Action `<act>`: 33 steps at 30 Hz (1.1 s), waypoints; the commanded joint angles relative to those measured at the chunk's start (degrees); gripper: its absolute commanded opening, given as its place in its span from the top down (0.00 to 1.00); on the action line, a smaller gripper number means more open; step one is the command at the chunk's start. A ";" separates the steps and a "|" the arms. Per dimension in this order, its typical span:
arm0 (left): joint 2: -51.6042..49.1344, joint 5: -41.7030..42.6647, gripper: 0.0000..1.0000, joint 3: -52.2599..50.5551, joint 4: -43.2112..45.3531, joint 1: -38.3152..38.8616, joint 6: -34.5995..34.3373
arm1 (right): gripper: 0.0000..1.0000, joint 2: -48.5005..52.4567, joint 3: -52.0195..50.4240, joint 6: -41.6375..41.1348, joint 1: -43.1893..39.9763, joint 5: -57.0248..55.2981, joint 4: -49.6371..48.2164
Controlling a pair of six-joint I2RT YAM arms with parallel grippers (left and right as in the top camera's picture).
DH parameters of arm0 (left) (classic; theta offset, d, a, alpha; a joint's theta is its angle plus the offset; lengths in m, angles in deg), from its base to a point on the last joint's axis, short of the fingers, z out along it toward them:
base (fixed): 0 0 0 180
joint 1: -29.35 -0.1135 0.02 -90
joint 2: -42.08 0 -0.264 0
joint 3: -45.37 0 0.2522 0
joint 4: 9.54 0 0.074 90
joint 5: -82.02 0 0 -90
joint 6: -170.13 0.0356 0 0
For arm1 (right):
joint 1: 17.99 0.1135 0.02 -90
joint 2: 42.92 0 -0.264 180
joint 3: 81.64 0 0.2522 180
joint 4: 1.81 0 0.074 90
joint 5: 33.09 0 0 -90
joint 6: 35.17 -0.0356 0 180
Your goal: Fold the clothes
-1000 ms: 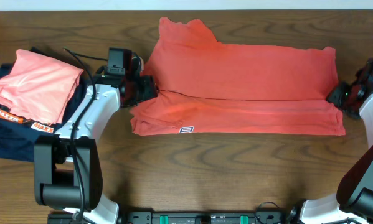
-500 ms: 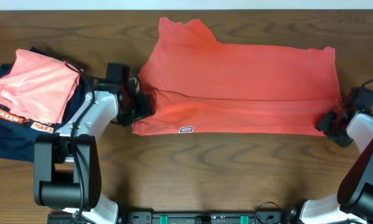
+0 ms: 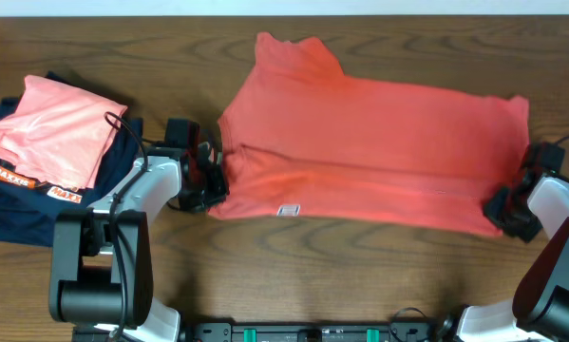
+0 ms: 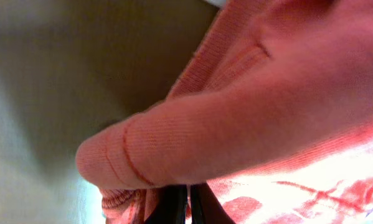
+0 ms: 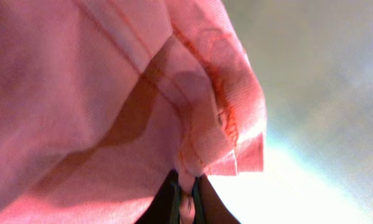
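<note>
Left claw (image 3: 211,180) and right claw (image 3: 503,203) each clench a near-edge corner of the T-shirt (image 3: 369,142), table (image 3: 360,275) showing alongside.

The red T-shirt (image 3: 369,133) is soft, matt, ribbed cloth. The table (image 3: 360,275) is dark wood with wavy grain. The left arm (image 3: 149,187) is smooth white plastic.

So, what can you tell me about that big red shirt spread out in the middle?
The red-coral soft cotton T-shirt is spread across the dark wooden table, folded lengthwise so a doubled band runs along its near edge, where a small white label shows. Its fabric looks finely knit. The left end effector and right end effector each pinch one end of that edge.
</note>
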 commanded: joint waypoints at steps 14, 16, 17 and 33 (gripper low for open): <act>5.60 -3.80 0.94 -2.58 -12.17 -0.04 -0.17 | 0.55 1.25 -1.79 -8.35 -3.61 -9.22 6.14; 6.93 -3.72 0.94 -2.58 -12.90 -0.04 -1.01 | 0.45 1.25 -0.98 -8.11 -3.58 -6.34 6.29; 7.67 -3.72 0.94 -2.58 -12.94 -0.04 -1.33 | 0.45 1.22 -0.28 -6.47 -3.58 -3.87 6.56; 20.20 -3.08 0.75 -2.58 -9.68 -0.02 -3.15 | 0.38 -3.98 9.27 -0.57 -3.61 5.44 13.40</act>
